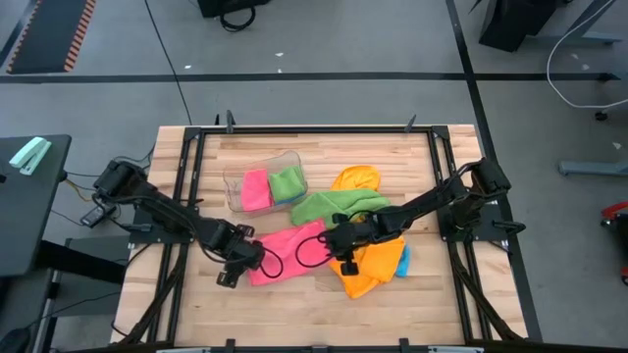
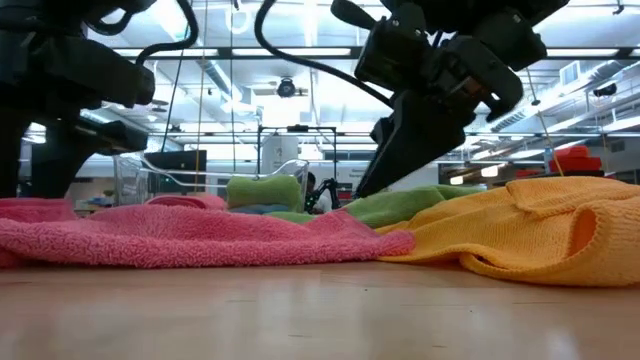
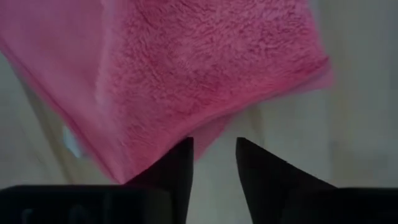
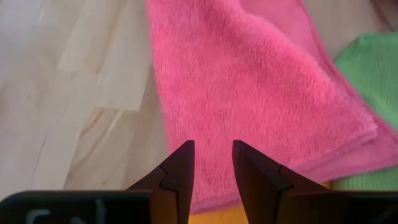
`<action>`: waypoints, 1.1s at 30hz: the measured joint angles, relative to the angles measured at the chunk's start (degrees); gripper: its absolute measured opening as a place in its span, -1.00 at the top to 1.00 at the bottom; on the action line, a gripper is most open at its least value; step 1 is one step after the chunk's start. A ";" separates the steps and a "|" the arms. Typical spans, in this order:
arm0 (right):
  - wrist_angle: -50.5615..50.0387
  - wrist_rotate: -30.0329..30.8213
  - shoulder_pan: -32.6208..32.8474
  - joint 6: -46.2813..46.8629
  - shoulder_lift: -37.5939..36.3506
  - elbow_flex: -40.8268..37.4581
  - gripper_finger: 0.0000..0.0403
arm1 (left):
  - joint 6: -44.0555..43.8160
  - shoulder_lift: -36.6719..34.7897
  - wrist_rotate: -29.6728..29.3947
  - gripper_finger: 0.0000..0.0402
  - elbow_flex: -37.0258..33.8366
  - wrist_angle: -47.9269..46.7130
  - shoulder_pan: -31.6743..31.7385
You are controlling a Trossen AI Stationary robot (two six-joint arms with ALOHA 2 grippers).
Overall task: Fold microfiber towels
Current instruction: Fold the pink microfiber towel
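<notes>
The left gripper [image 3: 214, 155] is a little open and holds nothing, right by the pink towel [image 1: 287, 251] lying on the table [image 1: 294, 314]. The towel looks soft, light and floppy; grab a corner.

1. The blue towel [image 1: 403, 261] shows only as a small sliver beside the orange towel [image 1: 368, 270]; the rest lies underneath.
2. The right arm crosses the green towel [image 1: 339, 204], hiding part of it.
3. In the left wrist view, the pink towel [image 3: 186, 74] is blurred and cut off by the frame's edge.
4. In the low view, a green towel in the clear tub [image 2: 150, 180] is plain to see.
</notes>
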 joint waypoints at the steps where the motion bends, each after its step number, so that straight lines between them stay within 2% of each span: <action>1: 0.37 0.00 -0.02 -0.14 -0.01 0.00 0.42 | -1.04 0.00 0.22 0.31 0.29 -0.64 -0.31; 7: 5.44 0.00 -0.09 -1.55 0.32 0.01 0.42 | -8.13 0.00 0.42 0.29 2.59 -2.20 -2.49; 18: 15.11 -0.11 0.11 -4.31 7.09 0.02 0.42 | -30.05 0.26 1.00 0.47 2.90 13.53 -10.27; 22: 15.50 -0.24 0.11 -4.46 9.67 0.02 0.42 | -36.64 0.28 0.73 0.51 2.90 16.62 -12.63; 25: 15.52 -0.24 0.09 -4.46 11.26 0.02 0.42 | -38.80 0.31 -2.01 0.54 2.90 17.86 -15.16; 30: 15.87 -0.18 0.09 -2.96 12.60 0.11 0.42 | -40.07 0.33 -11.68 0.59 2.90 18.12 -18.56; 33: 15.89 -0.01 0.11 -2.43 12.67 0.13 0.42 | -42.98 0.33 -13.35 0.62 2.90 18.37 -19.04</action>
